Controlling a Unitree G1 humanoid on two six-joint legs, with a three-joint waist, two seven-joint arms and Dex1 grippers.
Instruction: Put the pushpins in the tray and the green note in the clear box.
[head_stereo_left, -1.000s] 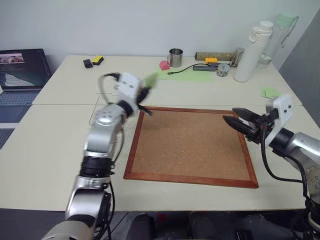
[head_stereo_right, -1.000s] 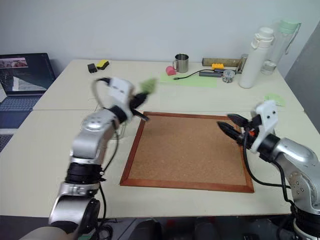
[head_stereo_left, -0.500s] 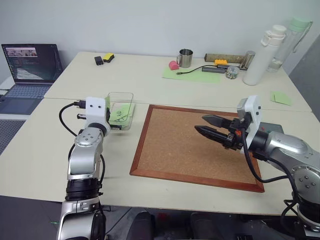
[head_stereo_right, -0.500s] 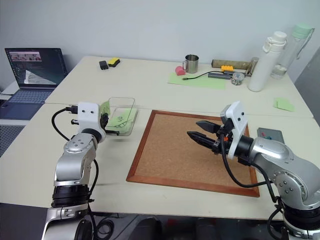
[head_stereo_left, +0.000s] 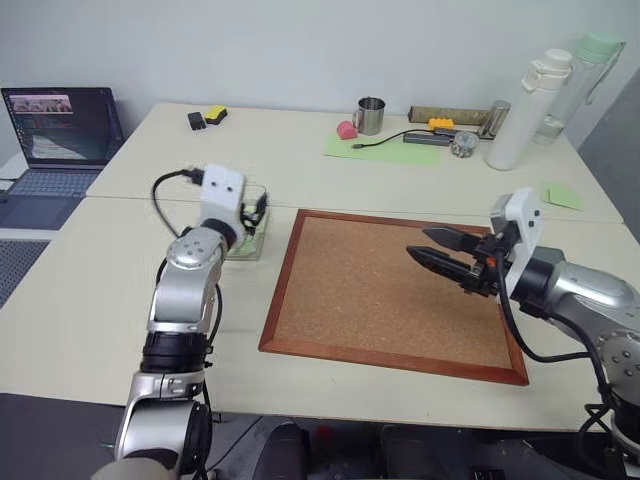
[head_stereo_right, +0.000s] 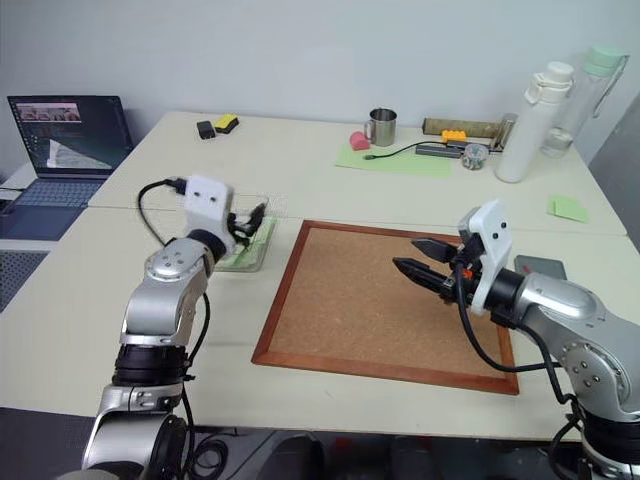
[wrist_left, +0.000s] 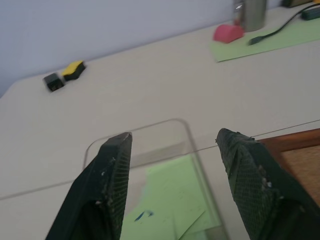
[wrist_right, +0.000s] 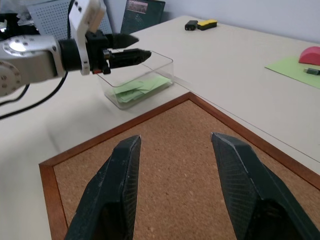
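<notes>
Green note (wrist_right: 141, 86): light, limp paper; lies inside clear box (wrist_right: 163, 66); pinch an edge.
Left end effector (wrist_left: 175, 145): open, empty.
Right end effector (wrist_right: 175, 145): open, empty.

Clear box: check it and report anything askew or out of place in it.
Nothing is spilled or damaged. The clear box sits upright beside the corkboard, holding overlapping green notes lying at different angles, not squared up. The left gripper hangs open just above them, empty.

light green notes (wrist_right: 140, 87) lie flat inside the clear box (wrist_right: 165, 64) beside the corkboard's corner.
</notes>
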